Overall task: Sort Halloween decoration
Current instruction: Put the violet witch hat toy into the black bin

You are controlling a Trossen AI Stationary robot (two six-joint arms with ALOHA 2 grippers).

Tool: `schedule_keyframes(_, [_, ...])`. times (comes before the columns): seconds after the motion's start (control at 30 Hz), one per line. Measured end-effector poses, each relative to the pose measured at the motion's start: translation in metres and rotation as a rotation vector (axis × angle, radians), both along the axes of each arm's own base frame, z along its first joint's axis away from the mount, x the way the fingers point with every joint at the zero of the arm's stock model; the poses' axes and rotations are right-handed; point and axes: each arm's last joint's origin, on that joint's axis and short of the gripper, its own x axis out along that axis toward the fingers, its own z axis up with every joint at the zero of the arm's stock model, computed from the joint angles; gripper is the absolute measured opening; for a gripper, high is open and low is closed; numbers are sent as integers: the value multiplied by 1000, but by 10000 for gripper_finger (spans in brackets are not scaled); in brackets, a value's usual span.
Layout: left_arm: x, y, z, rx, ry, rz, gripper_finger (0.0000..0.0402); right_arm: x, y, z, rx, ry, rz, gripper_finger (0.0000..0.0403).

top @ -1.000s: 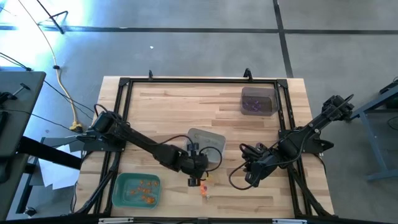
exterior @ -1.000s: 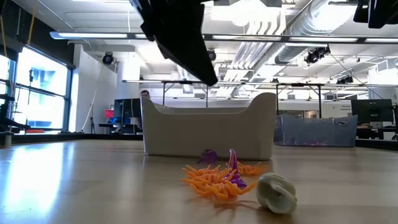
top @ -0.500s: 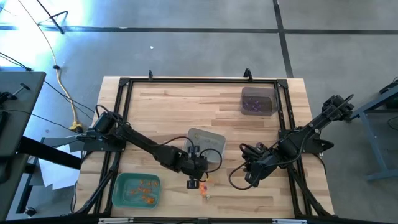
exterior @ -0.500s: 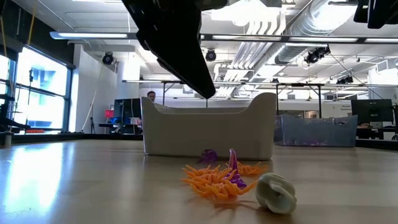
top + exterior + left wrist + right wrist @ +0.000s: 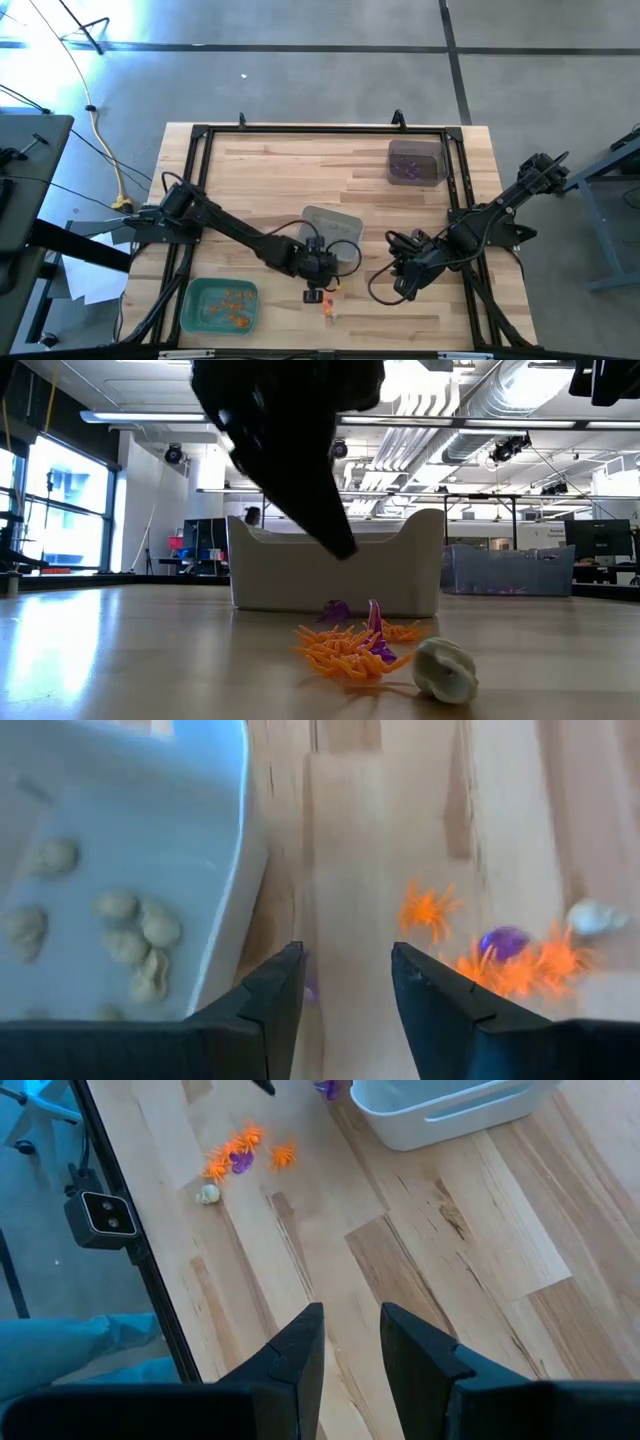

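Orange spiky plastic trinkets (image 5: 510, 965) lie heaped on the pale wooden table (image 5: 280, 175) with a small purple bauble (image 5: 503, 941) among them and one whitish-beige lump (image 5: 445, 668) at the edge of the heap, all just in front of the pale grey plastic tray (image 5: 120, 840), which already holds several beige pieces. I have the left gripper (image 5: 347, 982) hovering at the near rim of that tray, fingers parted and holding nothing. A lone orange spider (image 5: 428, 909) sits apart from the heap, and I judge it the cleanest pick. I would centre the fingers over it, come down straight, and close only once both tips straddle its body, so its legs do not snag the neighbours. It belongs with the other orange pieces in the green tray (image 5: 222, 304). My right gripper (image 5: 350, 1342) waits over bare wood to the right, slightly parted and empty.
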Motion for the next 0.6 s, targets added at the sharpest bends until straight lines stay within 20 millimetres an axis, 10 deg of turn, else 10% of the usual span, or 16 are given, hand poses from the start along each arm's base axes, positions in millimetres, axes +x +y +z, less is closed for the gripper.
schedule_keyframes(0.6, [8, 10, -44, 81, 110, 33, 143, -1, 0, -1, -1, 14, 1, 94])
